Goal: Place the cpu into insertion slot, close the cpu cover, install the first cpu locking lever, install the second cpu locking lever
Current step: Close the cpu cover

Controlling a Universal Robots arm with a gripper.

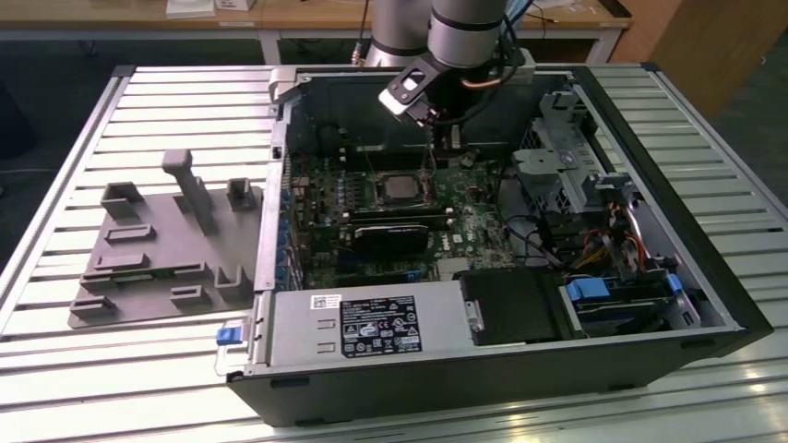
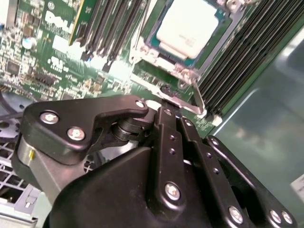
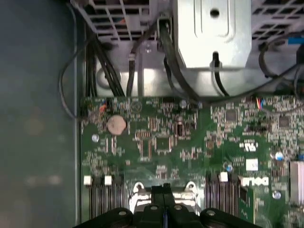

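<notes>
cpu: the cpu (image 2: 190,26) lies flat inside the insertion slot (image 2: 153,42), its silvery top facing up; placing it looks done
cpu cover: the cpu cover (image 2: 166,61) lies as a thin metal frame down around the chip's edges, so closing it also looks done
locking lever: a thin wire lever (image 2: 198,97) runs out from the insertion slot's corner and ends in a flat tab; I cannot tell whether it is hooked under its catch
other lever: a second wire seems to run along the opposite side of the insertion slot, too faint to judge
end effector: the end effector (image 2: 164,108) has its two fingers pressed together with nothing seen between them; the tips sit right at the lever's tab, just beside the insertion slot, touching it or very nearly
progress: roughly half done by my reading, with the lever steps in hand
board: the green board (image 3: 161,142) surrounds the insertion slot, and black memory slots (image 2: 247,52) run alongside it
case: the open computer case (image 1: 726,305) encloses the insertion slot and rests on the slatted surface (image 1: 148,101)
fixture: a grey holder (image 1: 161,249) sits outside the case, well apart from the insertion slot
</notes>
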